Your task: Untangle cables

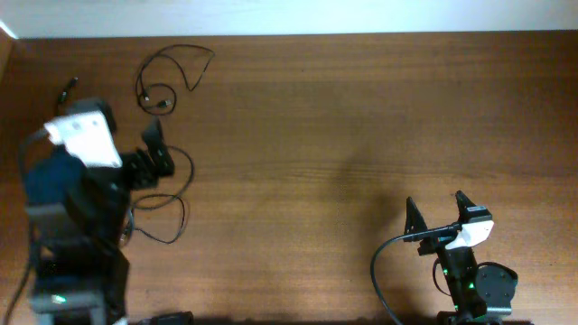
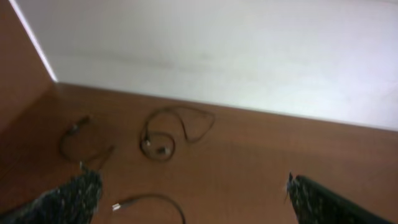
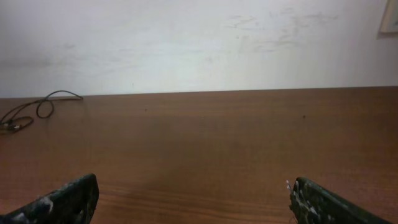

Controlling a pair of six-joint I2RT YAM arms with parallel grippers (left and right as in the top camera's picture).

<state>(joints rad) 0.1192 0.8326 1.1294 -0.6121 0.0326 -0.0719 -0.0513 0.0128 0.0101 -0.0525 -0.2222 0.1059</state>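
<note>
At the left side of the desk [image 1: 361, 108], I am holding my left pincer [image 1: 155, 152] open near the cables [image 1: 160, 102], judging them light, limp, and best pinched on a loose loop.

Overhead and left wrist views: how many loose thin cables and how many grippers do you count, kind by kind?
thin black cables: 3 (a looped one, one half hidden by the left arm, one by the left gripper)
grippers: 2 (left gripper, right gripper, both open)
total: 5
</note>
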